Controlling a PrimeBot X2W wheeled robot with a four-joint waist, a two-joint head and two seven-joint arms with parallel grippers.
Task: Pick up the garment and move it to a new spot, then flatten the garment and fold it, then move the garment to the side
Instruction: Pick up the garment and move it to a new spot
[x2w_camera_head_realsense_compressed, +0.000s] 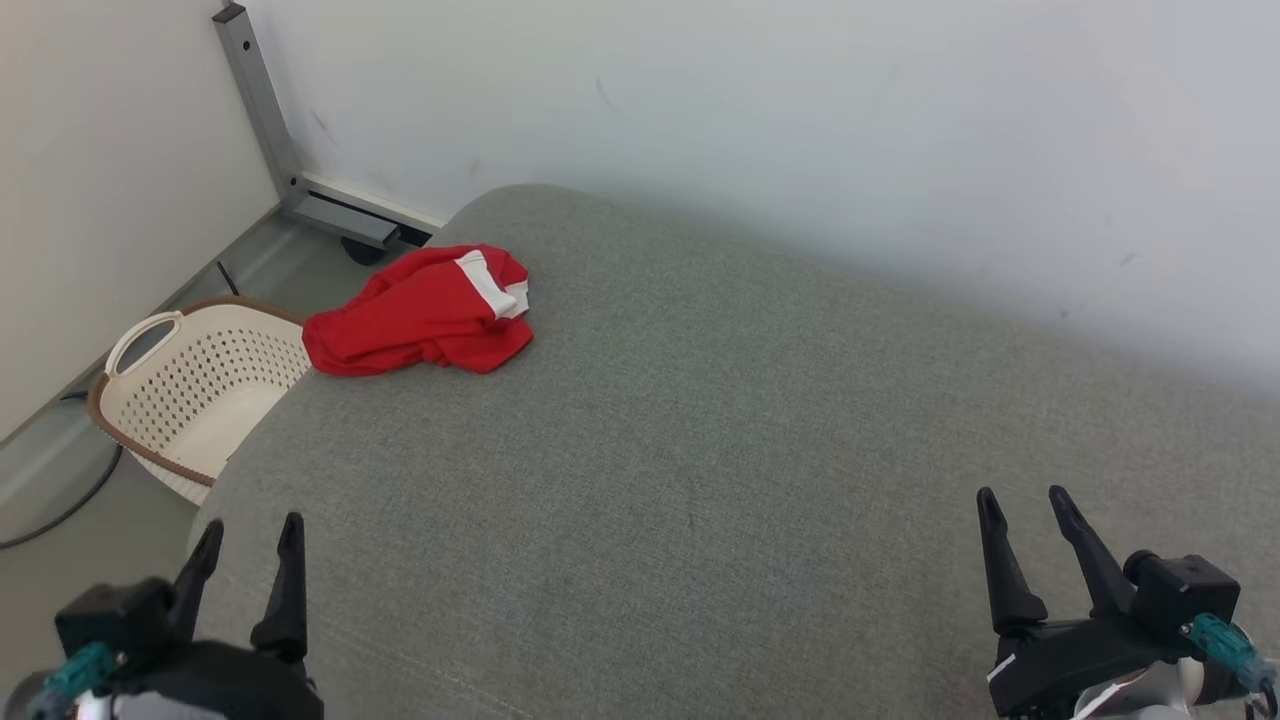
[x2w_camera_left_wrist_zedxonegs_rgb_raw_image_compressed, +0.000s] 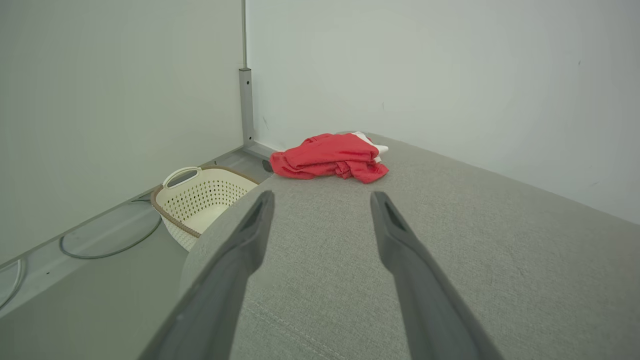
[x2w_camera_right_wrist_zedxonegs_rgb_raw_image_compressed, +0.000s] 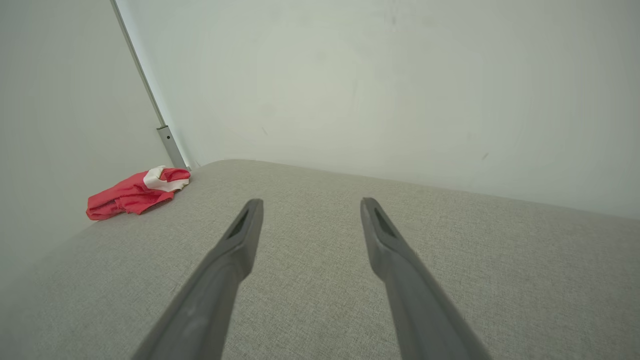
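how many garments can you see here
1: the red garment lies crumpled at the far left edge of the grey cushion, next to the cream basket. Part of the basket's inside is hidden.

The grey woven fabric surface (x2w_camera_head_realsense_compressed: 700, 450) lies bare from 2 o'clock round through 6 to 8 in the head view. The only thing on it is the crumpled red garment with a white band (x2w_camera_head_realsense_compressed: 420, 312), at 10 o'clock by the left edge. From the left gripper (x2w_camera_head_realsense_compressed: 250, 522), fingers spread, the path to it at 1 o'clock crosses bare fabric; so does the path at 10 o'clock from the right gripper (x2w_camera_head_realsense_compressed: 1024, 494), also spread. The plain white wall (x2w_camera_head_realsense_compressed: 800, 120) closes off 12 o'clock. Beyond the edge at 9 o'clock, down on the floor, sits a cream perforated plastic basket with a brown rim (x2w_camera_head_realsense_compressed: 200, 390). A grey metal post (x2w_camera_head_realsense_compressed: 262, 110) stands at 11 o'clock.
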